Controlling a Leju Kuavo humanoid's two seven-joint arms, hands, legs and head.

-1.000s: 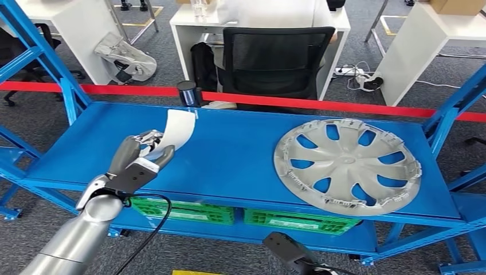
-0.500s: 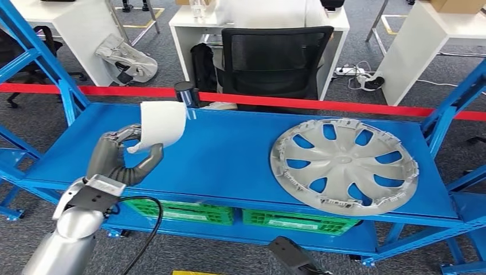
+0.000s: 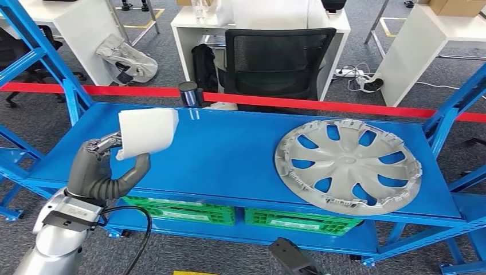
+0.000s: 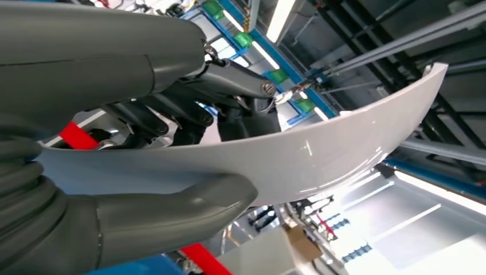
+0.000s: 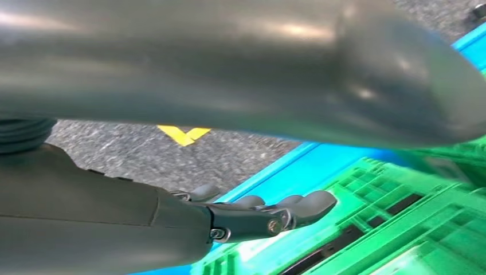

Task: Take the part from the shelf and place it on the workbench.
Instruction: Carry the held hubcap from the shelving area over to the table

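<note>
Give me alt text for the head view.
The robot's left hand holds a curved white part above the blue shelf. A silver hubcap lies on the shelf's right side, with green crates below.

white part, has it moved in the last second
Yes. In the left hand, the white part has gone leftward, away from the hubcap resting on the shelf.

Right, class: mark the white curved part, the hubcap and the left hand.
white curved part point(image 3: 148, 130), head view, middle of its broad face.
hubcap point(image 3: 347, 166), head view, centre hub.
left hand point(image 3: 97, 169), head view, back of the hand.
</note>
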